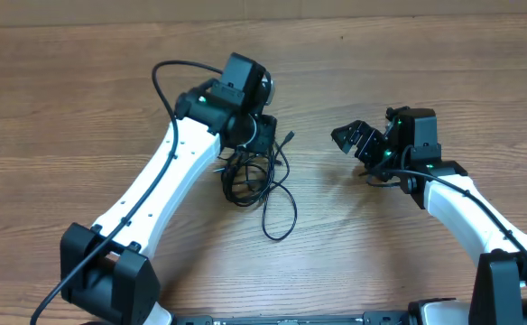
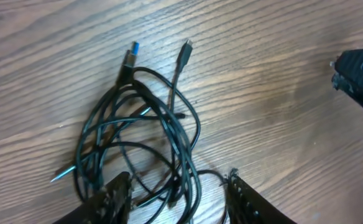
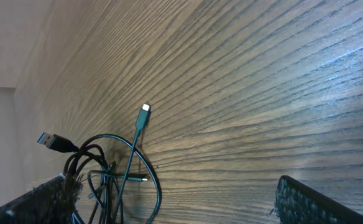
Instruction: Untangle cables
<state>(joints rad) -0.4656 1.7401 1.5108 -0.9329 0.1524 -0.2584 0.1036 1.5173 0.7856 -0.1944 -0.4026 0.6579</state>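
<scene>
The cables (image 1: 253,177) are thin black cords lying in a tangled bundle on the wooden table, with one loop (image 1: 280,217) trailing toward the front. My left gripper (image 1: 245,149) hangs right over the bundle. In the left wrist view the cables (image 2: 138,124) show a blue-tipped plug (image 2: 132,51) and a small plug (image 2: 186,46). The left gripper (image 2: 178,194) is open, its jaws apart with several strands lying below them on the table. My right gripper (image 1: 358,140) stands open to the right of the bundle and holds nothing. From the right wrist the cables (image 3: 107,171) lie near its left finger (image 3: 45,199).
Thick black cords run along both arms, one arching over the left arm (image 1: 160,81). The arm bases stand at the front left (image 1: 101,271) and front right (image 1: 516,280). In the left wrist view, part of the right gripper (image 2: 362,74) shows at the right edge.
</scene>
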